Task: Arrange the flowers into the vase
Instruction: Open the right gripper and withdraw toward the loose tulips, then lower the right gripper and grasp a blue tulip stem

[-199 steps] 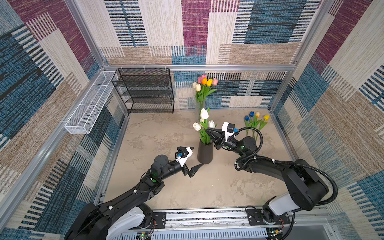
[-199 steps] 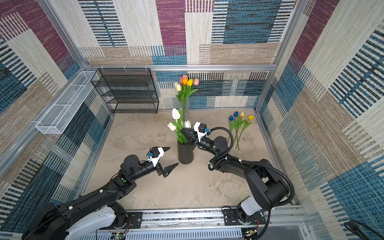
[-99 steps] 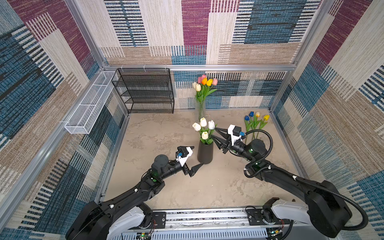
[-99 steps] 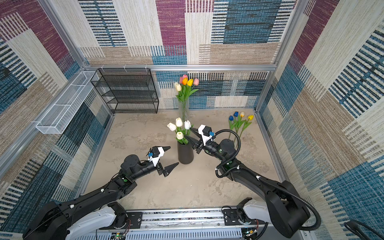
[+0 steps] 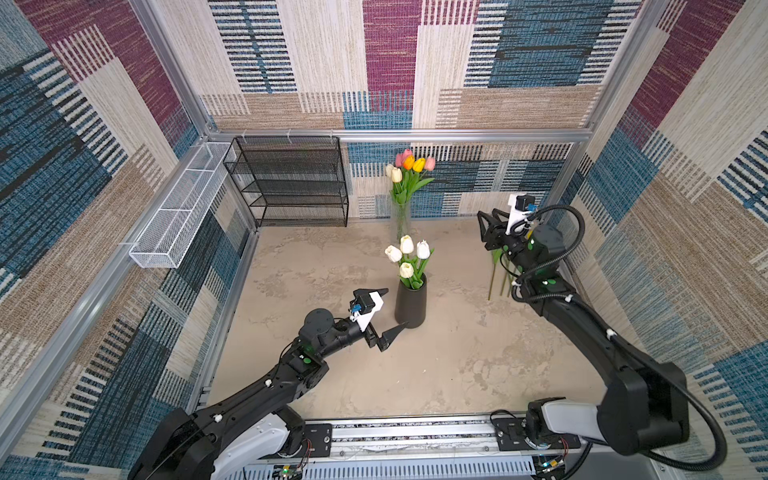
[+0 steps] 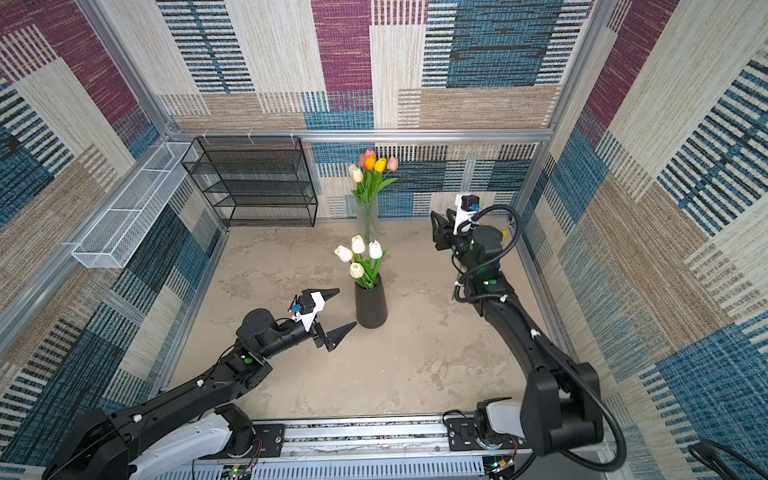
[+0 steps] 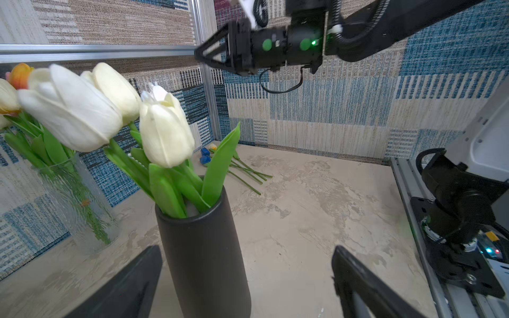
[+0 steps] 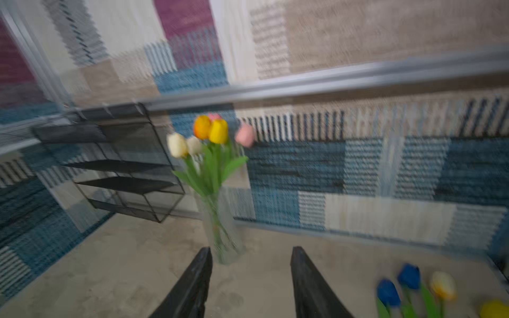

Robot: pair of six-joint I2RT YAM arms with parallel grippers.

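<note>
A black vase (image 5: 410,305) (image 6: 370,305) (image 7: 203,261) stands mid-table with several white flowers (image 5: 405,253) (image 6: 358,253) (image 7: 162,137) in it. My left gripper (image 5: 395,307) (image 6: 347,307) (image 7: 245,250) is open at the vase's left side, fingers apart from it. My right gripper (image 5: 482,226) (image 6: 434,228) (image 8: 251,249) is open and empty, raised at the back right. Beneath that arm, loose flowers (image 5: 498,276) (image 7: 205,157) with blue and yellow heads (image 8: 410,278) lie on the table. In both top views the arm hides their heads.
A tall glass vase (image 5: 401,216) (image 8: 220,228) at the back wall holds pink, orange, yellow and cream tulips (image 5: 409,166) (image 6: 372,164). A black mesh shelf (image 5: 291,183) stands at the back left. A white wire basket (image 5: 178,208) hangs on the left wall.
My right gripper opened, left a white flower in the black vase, and pulled away to the back right. The left arm stayed where it was.
</note>
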